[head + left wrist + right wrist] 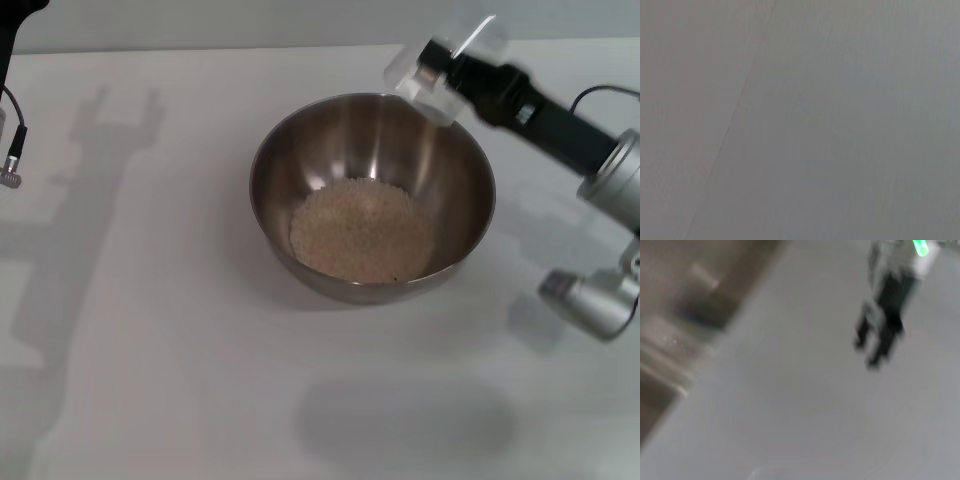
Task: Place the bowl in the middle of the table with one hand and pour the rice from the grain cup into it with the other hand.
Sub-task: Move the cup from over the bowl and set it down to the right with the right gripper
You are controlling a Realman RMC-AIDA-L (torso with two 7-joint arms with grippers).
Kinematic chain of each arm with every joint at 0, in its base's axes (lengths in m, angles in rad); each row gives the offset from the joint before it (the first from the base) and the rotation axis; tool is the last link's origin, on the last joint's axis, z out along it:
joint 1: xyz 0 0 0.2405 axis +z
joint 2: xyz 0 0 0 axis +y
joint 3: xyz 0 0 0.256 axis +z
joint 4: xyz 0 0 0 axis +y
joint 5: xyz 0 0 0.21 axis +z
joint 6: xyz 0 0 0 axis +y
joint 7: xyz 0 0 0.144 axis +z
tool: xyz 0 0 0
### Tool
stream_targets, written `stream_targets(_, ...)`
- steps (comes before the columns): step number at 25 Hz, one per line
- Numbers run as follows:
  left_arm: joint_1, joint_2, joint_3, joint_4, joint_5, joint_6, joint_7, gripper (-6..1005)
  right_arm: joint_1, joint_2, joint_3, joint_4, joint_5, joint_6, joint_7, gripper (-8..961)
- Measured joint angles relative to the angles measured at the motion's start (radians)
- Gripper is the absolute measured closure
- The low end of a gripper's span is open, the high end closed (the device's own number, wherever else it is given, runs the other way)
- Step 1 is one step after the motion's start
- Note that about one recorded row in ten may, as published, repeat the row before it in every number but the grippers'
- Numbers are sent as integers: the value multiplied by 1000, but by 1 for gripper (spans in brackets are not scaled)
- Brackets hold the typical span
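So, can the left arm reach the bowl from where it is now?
Probably yes. The left end effector hangs open and empty at the table's far left, with only bare tabletop between it and the bowl. The right end effector holds the grain cup over the opposite rim.

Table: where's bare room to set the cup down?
Bare table runs along the near edge in front of the bowl and across the robot's left side. Crowded on the far right: the right gripper holds the cup tipped over the bowl's rim. The left gripper hangs at the far left.
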Motion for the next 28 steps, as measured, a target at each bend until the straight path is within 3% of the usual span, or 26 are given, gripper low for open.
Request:
stream_targets(8, -1, 0, 0, 3, 0, 0, 2, 276, -24, 2, 11, 173, 321, -40, 251, 936)
stream_targets(15, -28, 3, -1, 6, 0, -1, 11, 276, -53, 7, 54, 365, 579, -64, 604, 937)
stream_targets(22, -53, 6, -5, 9, 11, -6, 24, 276, -129, 8, 207, 472, 605, 26, 988, 936)
stream_targets(28, -64, 6, -7, 10, 51, -10, 45, 276, -150, 7, 285, 516, 613, 230, 1057, 936)
